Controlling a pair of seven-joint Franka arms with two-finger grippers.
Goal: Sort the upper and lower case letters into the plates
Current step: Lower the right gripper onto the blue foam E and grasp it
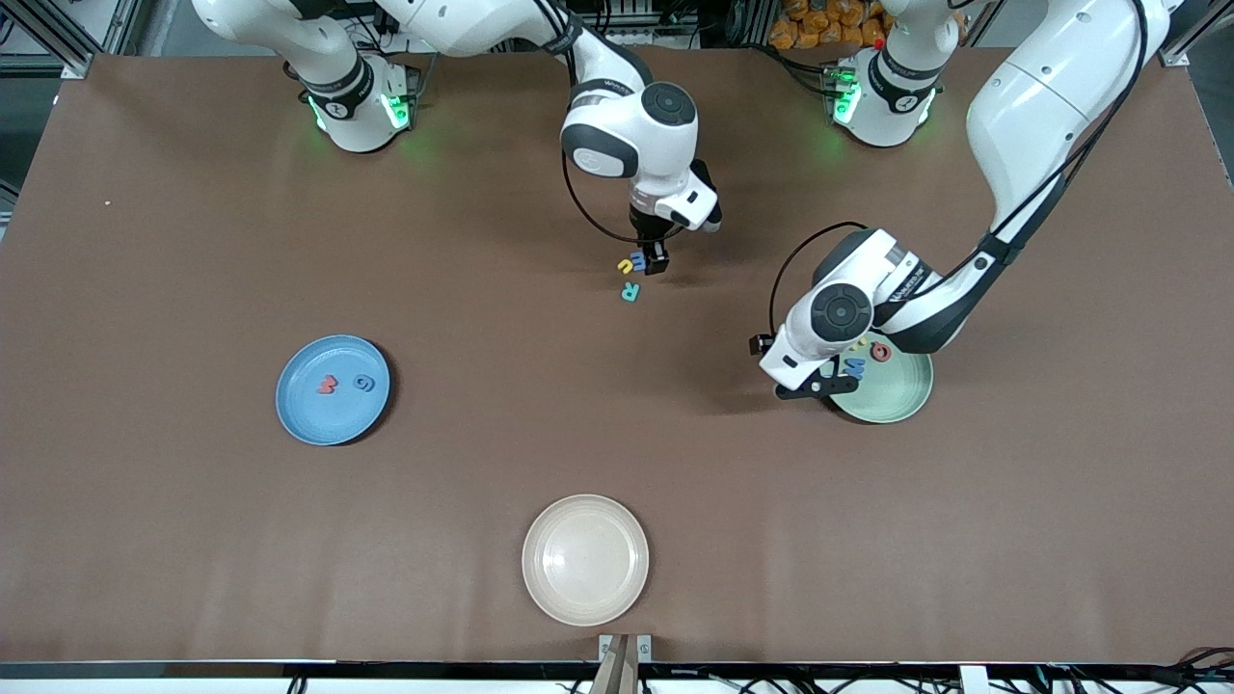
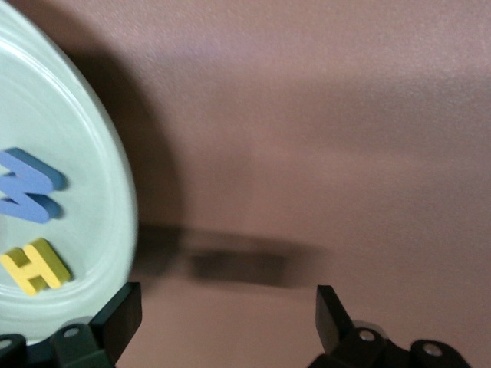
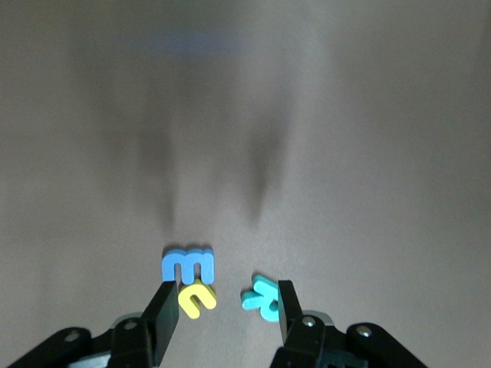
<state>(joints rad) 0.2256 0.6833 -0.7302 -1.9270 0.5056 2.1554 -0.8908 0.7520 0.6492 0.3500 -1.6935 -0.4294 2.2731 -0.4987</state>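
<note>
The right gripper (image 3: 222, 307) is hanging low over three letters on the counter (image 1: 193, 540), jaws half open, holding nothing. The left gripper (image 2: 226, 314) is waiting wide open over the mint plate's (image 1: 901, 395) rim.

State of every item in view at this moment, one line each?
Blue plate: holds a red letter and a blue letter.
Green plate: holds several letters, partly hidden under the left arm.
Cream plate: nothing in it.
Loose letters: three, lying on the table.
Right gripper: low at the loose letters, fingers around none of them.
Left gripper: open at the green plate's edge, holding nothing.
</note>
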